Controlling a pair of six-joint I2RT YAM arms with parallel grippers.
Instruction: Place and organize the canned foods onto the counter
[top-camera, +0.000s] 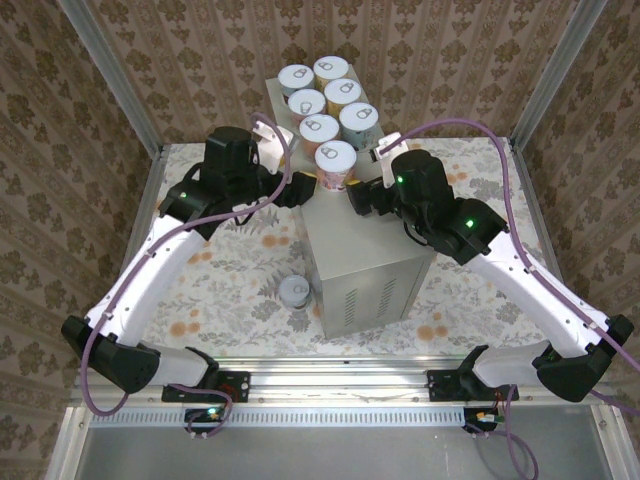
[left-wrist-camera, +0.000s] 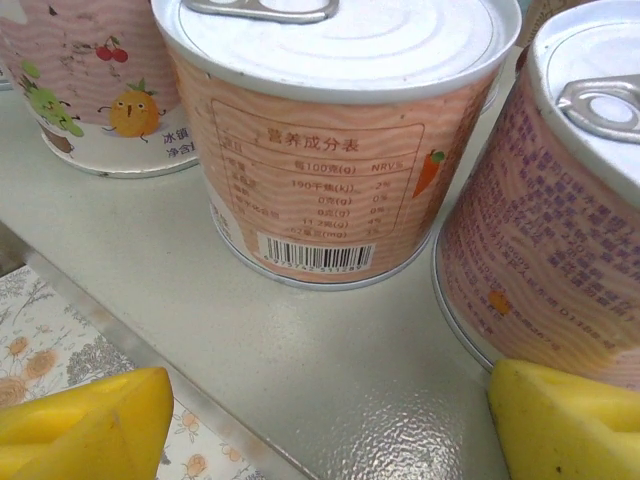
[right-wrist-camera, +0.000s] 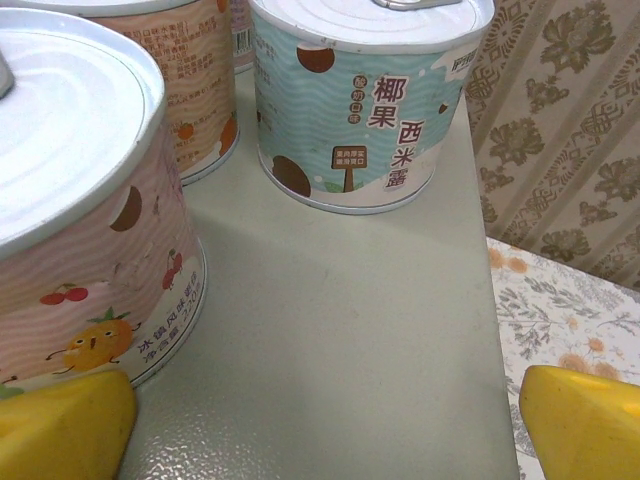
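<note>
Canned foods (top-camera: 318, 129) are nearly done: seven lined up on the counter (top-camera: 365, 260), one can (top-camera: 294, 291) left down on the floral cloth (top-camera: 230, 280), left gripper (left-wrist-camera: 325, 420) and right gripper (right-wrist-camera: 320, 425) both spread, empty.

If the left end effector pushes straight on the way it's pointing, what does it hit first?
The left end effector would most likely meet the purple-printed can first, standing close ahead of its right finger on the counter. The orange-labelled can beside it, centred ahead, looks farther off.
</note>
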